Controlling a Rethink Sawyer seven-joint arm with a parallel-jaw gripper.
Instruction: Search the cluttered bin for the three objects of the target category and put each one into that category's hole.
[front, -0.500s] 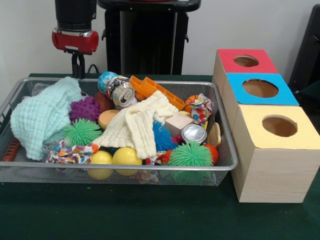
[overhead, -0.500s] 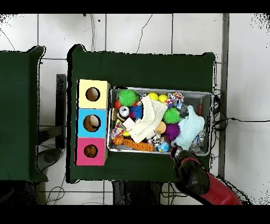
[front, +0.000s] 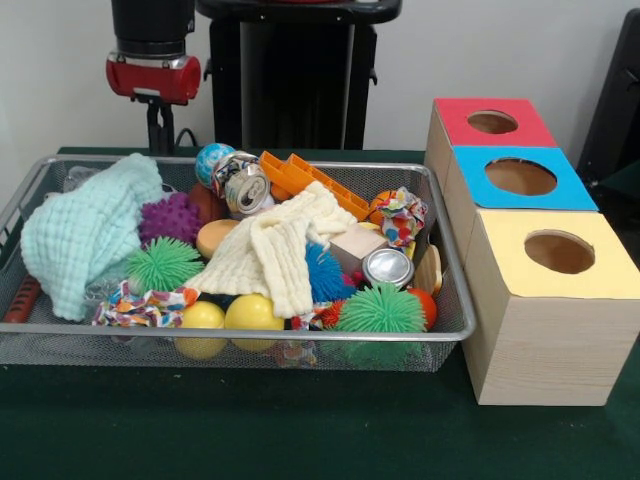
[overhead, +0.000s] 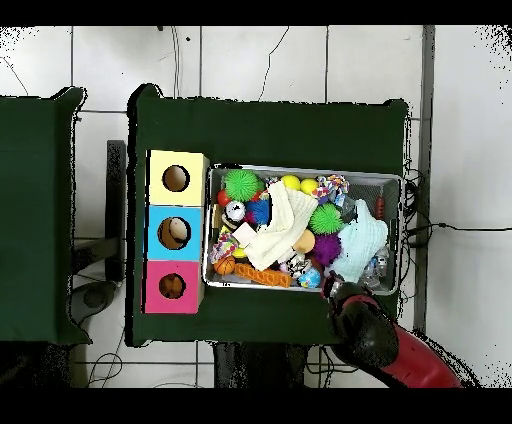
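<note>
Green cloth table (front: 300, 440) carries wire-mesh bin (front: 455, 300), heaped to rim with balls, cloths, cans. Three wooden boxes stand just beside bin's edge; red-panelled box's hole (front: 492, 122) farthest back, uncovered. Gripper (front: 155, 125) hangs above bin's far rim at corner near mint cloth (front: 85, 235), touching nothing; fingers are closed. Soft animal toys not clearly identifiable among clutter. Bare cloth along near edge.

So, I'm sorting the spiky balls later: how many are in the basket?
4: purple spiky ball near the mint cloth, green one before it, blue one mid-basket, green one at the front rim. More may be buried.
</note>
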